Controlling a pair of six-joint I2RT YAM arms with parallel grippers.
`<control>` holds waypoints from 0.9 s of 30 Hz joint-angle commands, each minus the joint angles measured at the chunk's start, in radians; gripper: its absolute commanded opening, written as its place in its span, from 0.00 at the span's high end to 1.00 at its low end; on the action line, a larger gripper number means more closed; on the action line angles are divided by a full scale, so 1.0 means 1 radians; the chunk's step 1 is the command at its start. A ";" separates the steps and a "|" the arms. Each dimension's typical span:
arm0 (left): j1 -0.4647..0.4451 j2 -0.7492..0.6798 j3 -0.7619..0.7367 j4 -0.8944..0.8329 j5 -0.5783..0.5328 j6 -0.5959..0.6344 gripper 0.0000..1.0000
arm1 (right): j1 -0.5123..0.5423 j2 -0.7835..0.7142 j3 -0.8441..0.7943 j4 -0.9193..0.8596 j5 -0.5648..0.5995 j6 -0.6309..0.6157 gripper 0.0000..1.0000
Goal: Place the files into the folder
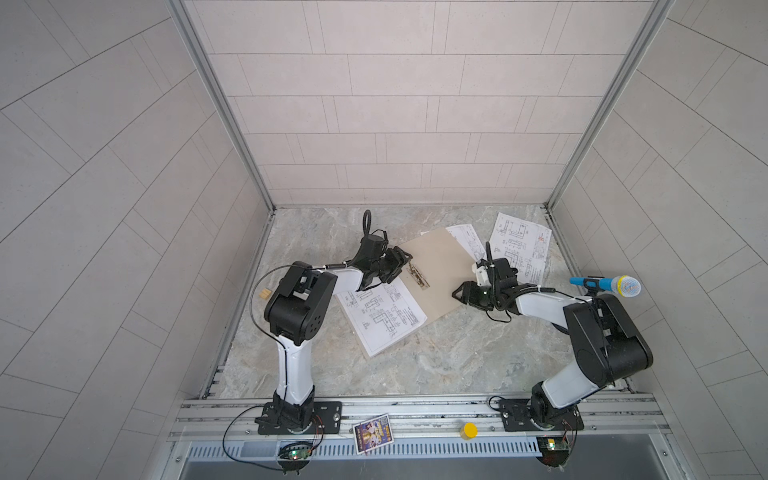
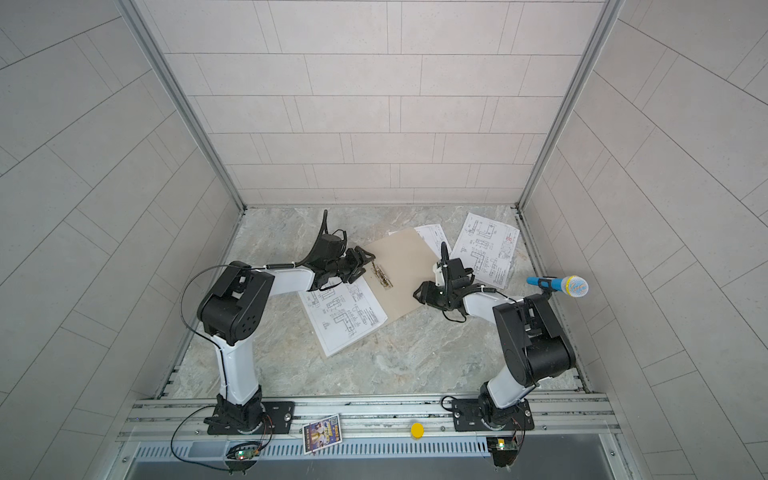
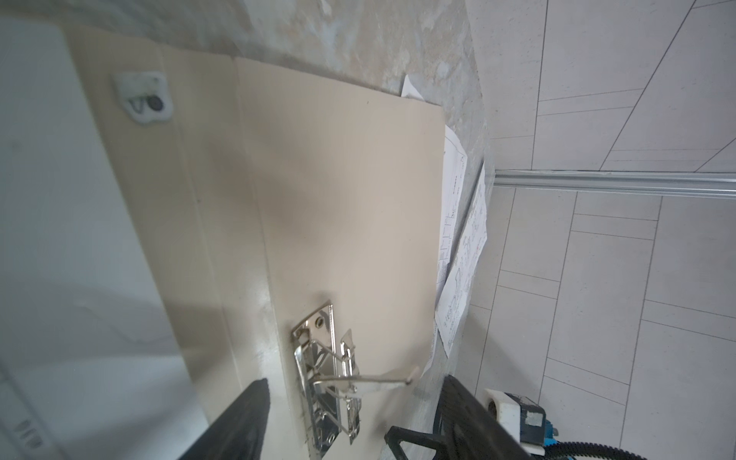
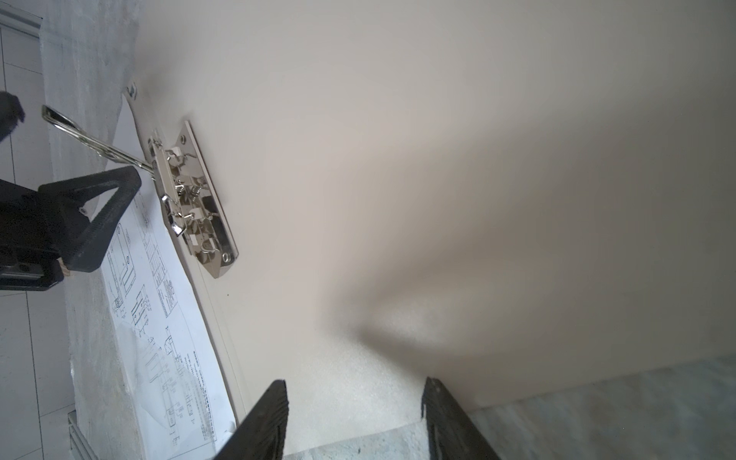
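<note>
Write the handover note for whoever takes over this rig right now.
Left gripper: jaws open, the raised lever of the clip between them, not gripped.
Right gripper: jaws open, empty, over the near edge of the folder.
The folder lies open on the table.
First sheet lies on its left flap, beside the clip, not under it; second sheet pokes out from under the far edge; third sheet lies farther right on the table.
Done: folder open, lever up.
Left: bring in two sheets, clip, close.

Three files [image 1: 380, 320], one folder [image 1: 440, 266], one microphone [image 1: 606, 285], one picture card [image 1: 372, 433], one yellow cylinder [image 1: 470, 430], one tan block [image 1: 264, 294].
</note>
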 commanded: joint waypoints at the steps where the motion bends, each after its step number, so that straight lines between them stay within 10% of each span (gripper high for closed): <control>1: 0.005 -0.066 0.001 -0.065 -0.021 0.070 0.26 | -0.002 -0.025 0.006 -0.056 0.001 -0.001 0.44; 27: -0.025 -0.184 -0.060 -0.194 0.026 0.281 0.25 | -0.207 0.108 0.286 -0.235 0.085 -0.258 0.26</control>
